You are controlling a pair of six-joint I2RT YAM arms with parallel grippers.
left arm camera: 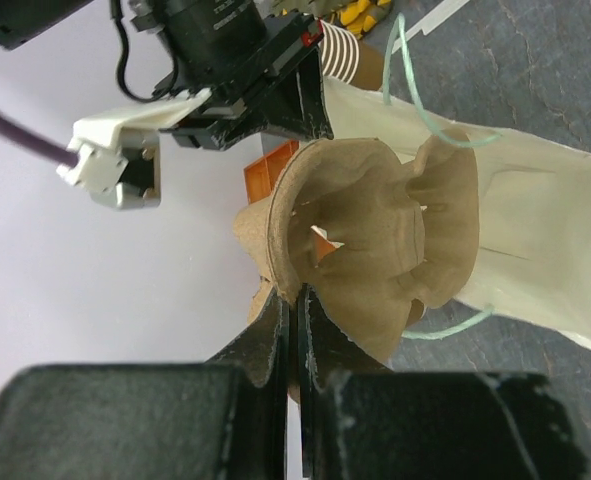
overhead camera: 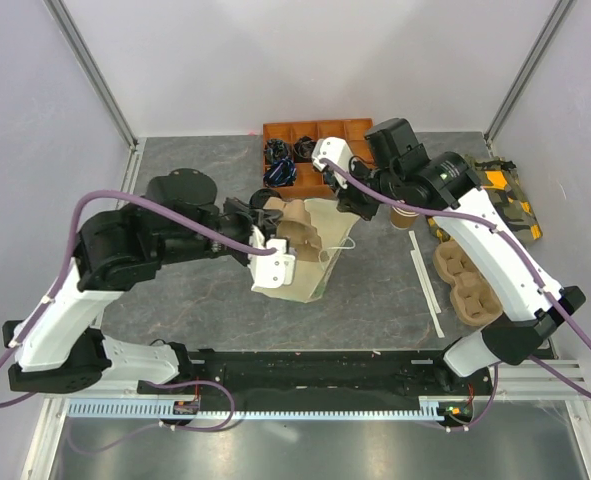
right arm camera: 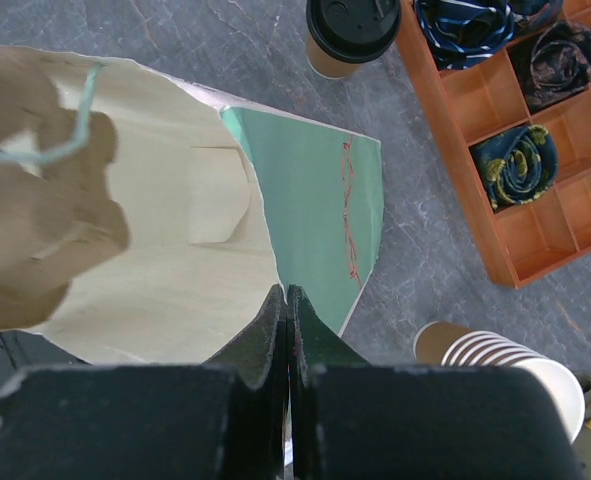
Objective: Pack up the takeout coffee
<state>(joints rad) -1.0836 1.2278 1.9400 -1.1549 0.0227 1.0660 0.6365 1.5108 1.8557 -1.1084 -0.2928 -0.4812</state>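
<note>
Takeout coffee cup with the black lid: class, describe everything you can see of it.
The small tan-brown paper cup with a round black plastic lid stands upright on the grey stone-look table, lid on, near a corner of the orange compartment tray. It stands apart from the cream paper bag; only the table touches it.

Top external: fixed, high behind the arm bases, facing down and forward over the whole table [overhead camera: 375, 290].
Left wrist: very near, looking along the left tool [left arm camera: 295, 305] at the pulp tray [left arm camera: 375, 240] and paper bag [left arm camera: 535, 230].
Right wrist: near, looking down past the right tool [right arm camera: 285, 300] into that bag.
All three share bag and tray.
</note>
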